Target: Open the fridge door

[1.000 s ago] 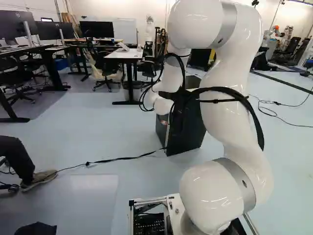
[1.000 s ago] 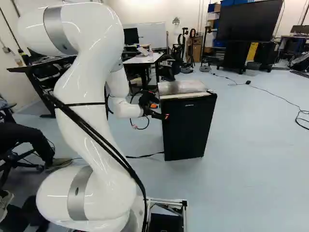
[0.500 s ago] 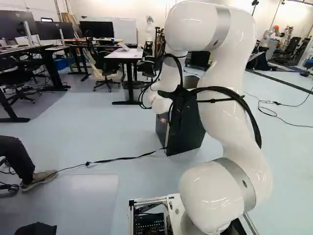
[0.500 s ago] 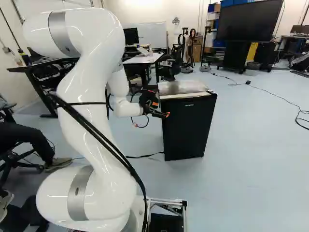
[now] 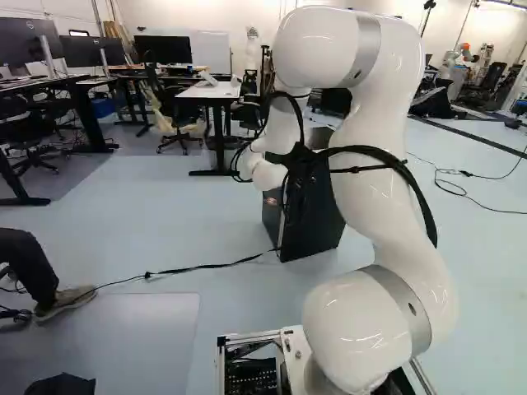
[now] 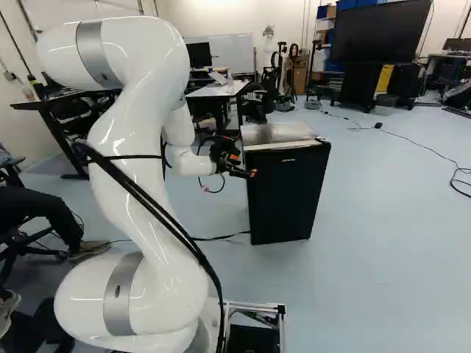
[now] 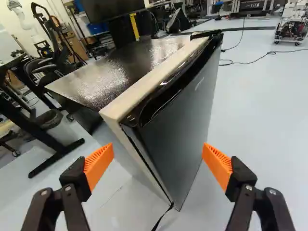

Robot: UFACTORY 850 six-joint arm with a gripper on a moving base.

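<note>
The white arm (image 6: 132,125) arches up and reaches forward, a white-topped desk (image 6: 219,90) stands beyond the black fridge (image 6: 287,195), a cord (image 5: 206,267) trails from its foot, and the jaws hang spread, the fridge ahead.

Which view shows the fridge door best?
Wrist view: the fridge door is close, its top lip and side seam visible. Right base view: whole front, smaller. Left base view: the arm hides much of it.

The pale floor (image 6: 390,257) bears fridge (image 6: 287,198) and cable (image 5: 148,275).
</note>
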